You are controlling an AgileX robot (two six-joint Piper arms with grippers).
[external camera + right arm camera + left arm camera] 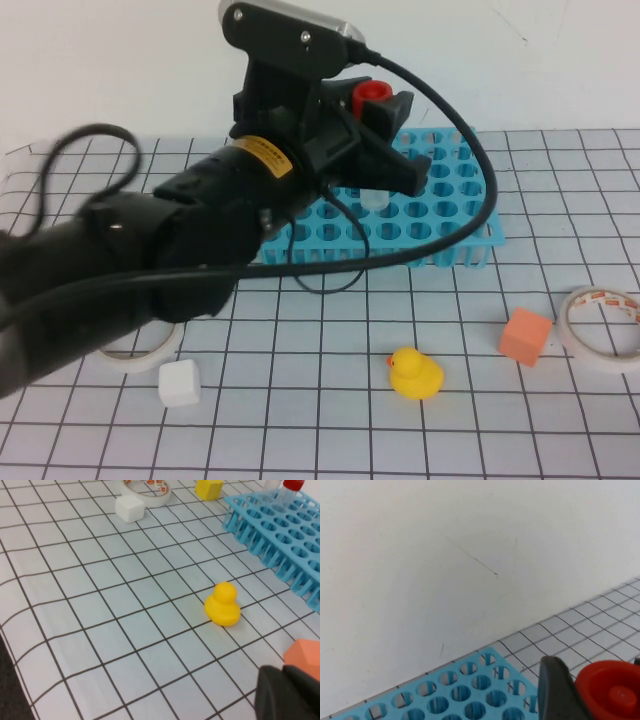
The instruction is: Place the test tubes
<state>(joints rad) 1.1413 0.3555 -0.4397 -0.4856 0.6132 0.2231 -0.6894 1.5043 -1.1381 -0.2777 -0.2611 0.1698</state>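
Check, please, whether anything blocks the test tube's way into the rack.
Nothing visible: the left gripper holds the test tube over open holes of the blue rack; the right gripper sits shut near the orange block.

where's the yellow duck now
High view: yellow duck sits right of centre, between white cube and orange cube. Left gripper holds a tube over the blue rack; right gripper, shut, is by the orange cube.

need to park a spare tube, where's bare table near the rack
Bare grid lies between the rack, duck and white cube. Right side is crowded: orange cube, tape. Left gripper holds a tube above the rack; right gripper, jaws shut, is near the orange cube.
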